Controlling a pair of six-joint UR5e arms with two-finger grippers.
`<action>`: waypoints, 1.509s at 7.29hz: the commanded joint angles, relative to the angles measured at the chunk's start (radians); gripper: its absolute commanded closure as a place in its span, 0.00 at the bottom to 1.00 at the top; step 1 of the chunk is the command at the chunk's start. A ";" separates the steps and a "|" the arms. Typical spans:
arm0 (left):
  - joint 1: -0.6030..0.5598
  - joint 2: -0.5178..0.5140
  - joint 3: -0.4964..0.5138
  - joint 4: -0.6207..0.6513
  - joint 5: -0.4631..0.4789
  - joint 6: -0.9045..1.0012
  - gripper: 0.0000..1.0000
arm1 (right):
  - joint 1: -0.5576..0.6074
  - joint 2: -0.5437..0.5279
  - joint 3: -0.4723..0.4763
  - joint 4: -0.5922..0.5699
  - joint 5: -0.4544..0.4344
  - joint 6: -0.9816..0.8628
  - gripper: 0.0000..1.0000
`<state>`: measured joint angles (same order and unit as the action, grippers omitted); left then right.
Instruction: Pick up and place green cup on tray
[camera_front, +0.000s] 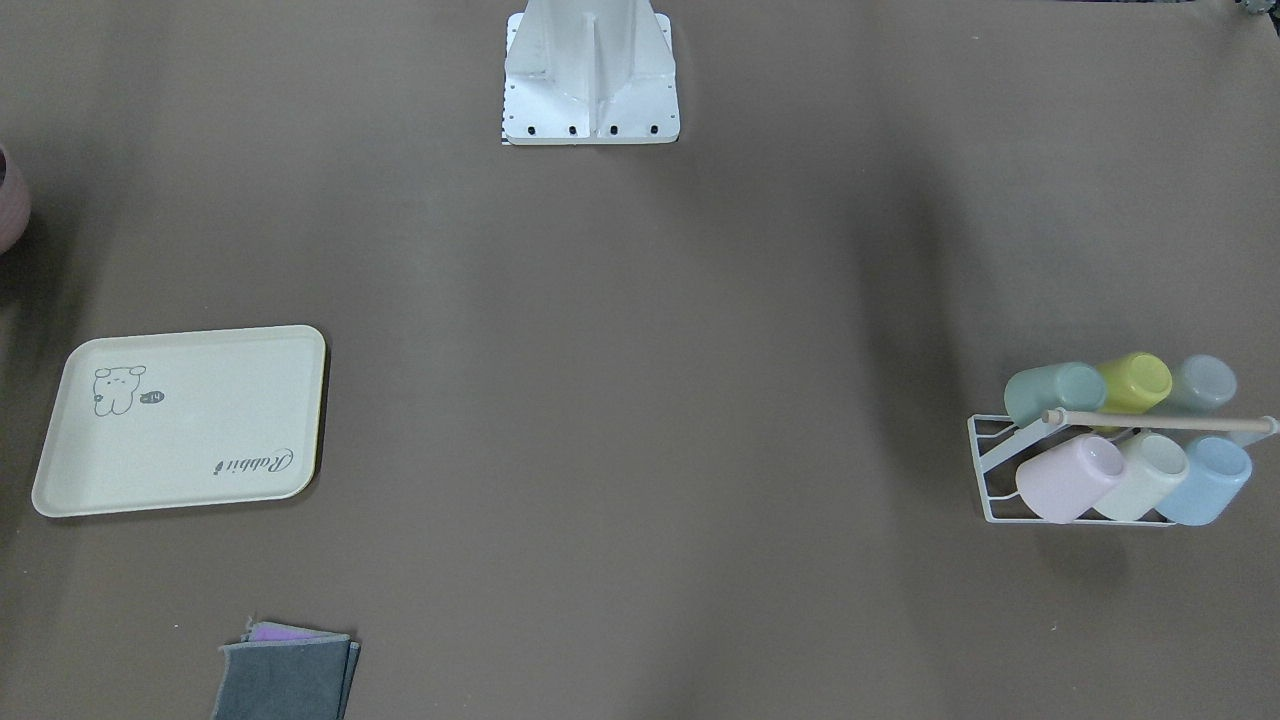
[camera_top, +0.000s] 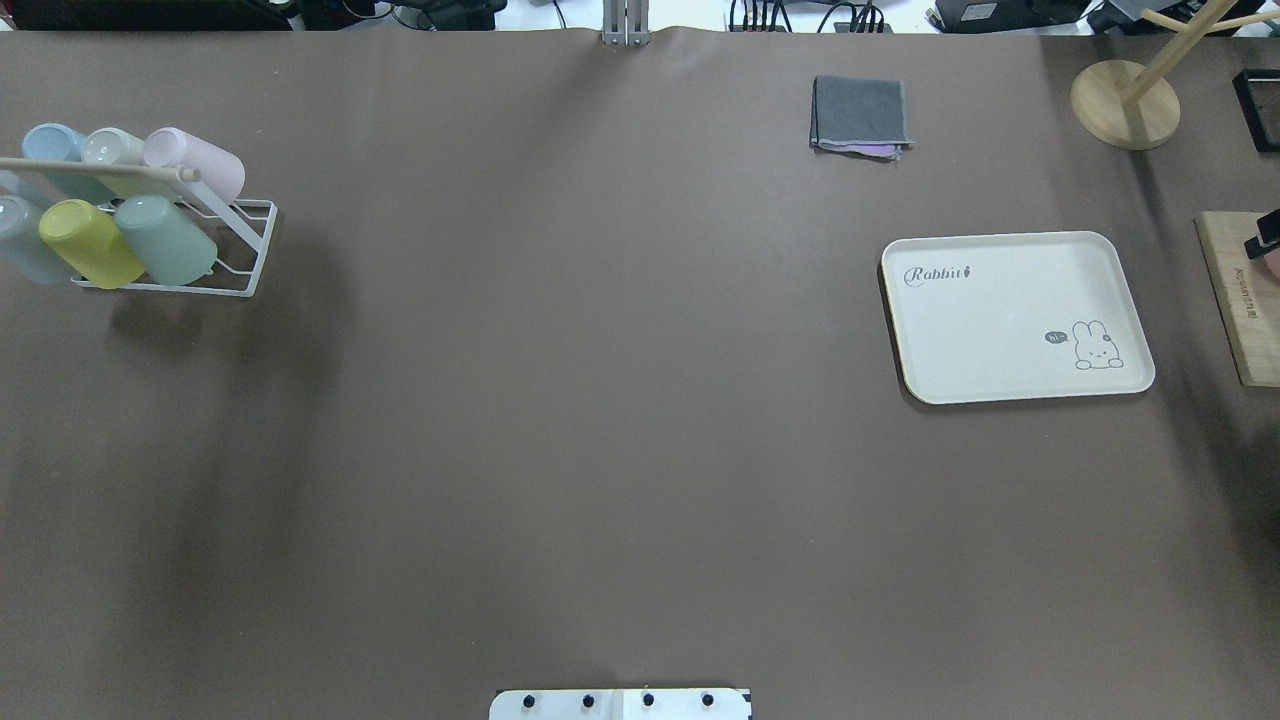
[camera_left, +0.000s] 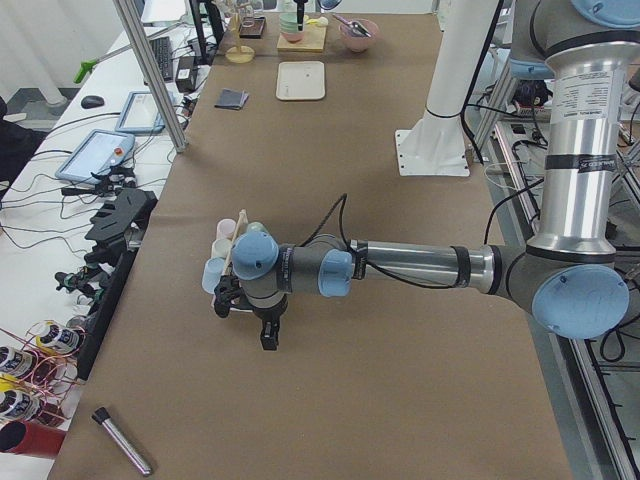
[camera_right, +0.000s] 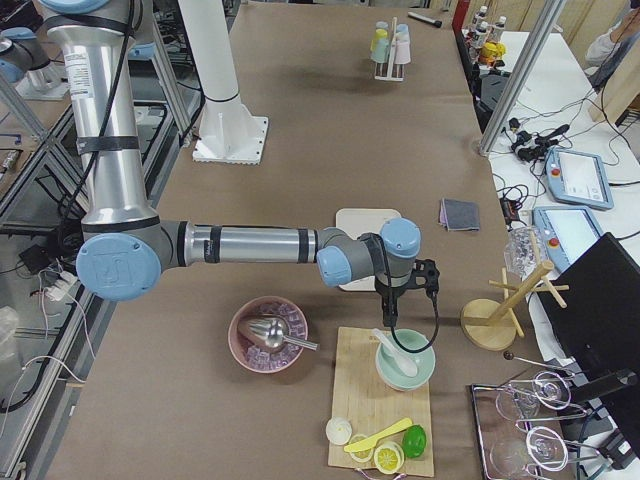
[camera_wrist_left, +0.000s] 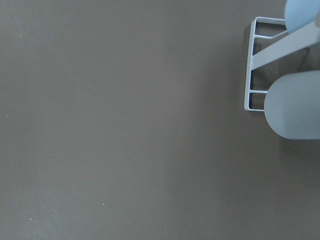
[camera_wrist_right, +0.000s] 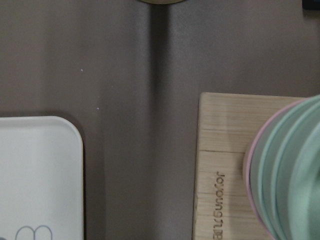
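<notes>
- The green cup lies on its side in the white wire rack at the upper left of the overhead view. It is at the right end of the nearer row of three, just beside a yellow cup.
- Three more pastel cups fill the row behind, and a wooden rod runs across the rack.
- The tray, cream-white and printed with "Rabbit" and a small cartoon animal, lies flat at the right of the same view, well apart from the rack.
- The left gripper hangs over the brown table just beside the rack, at the centre left of the left side view. Only that view shows it, so whether its fingers are spread or pressed together cannot be told.
- The right gripper points down near the tray's end, just beside a wooden board carrying a mint bowl. It appears in both side views, and its fingers are spread wide.
- A folded grey cloth lies above the tray in the overhead view.
- At the right edge of the right wrist view sit what look like stacked mint and pink bowls, on the board.
</notes>
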<state>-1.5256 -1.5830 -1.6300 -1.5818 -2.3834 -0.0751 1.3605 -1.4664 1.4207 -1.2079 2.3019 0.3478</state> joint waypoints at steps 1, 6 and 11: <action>0.036 -0.043 -0.056 0.005 0.004 -0.006 0.02 | -0.047 0.055 -0.153 0.259 0.002 0.173 0.00; 0.252 -0.247 -0.146 0.113 0.122 0.001 0.02 | -0.129 0.058 -0.146 0.272 0.086 0.372 0.01; 0.520 -0.333 -0.373 0.278 0.364 -0.003 0.02 | -0.182 0.002 -0.163 0.421 0.088 0.358 0.17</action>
<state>-1.1037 -1.9131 -1.9282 -1.3124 -2.1054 -0.0755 1.1808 -1.4496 1.2583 -0.8130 2.3883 0.7100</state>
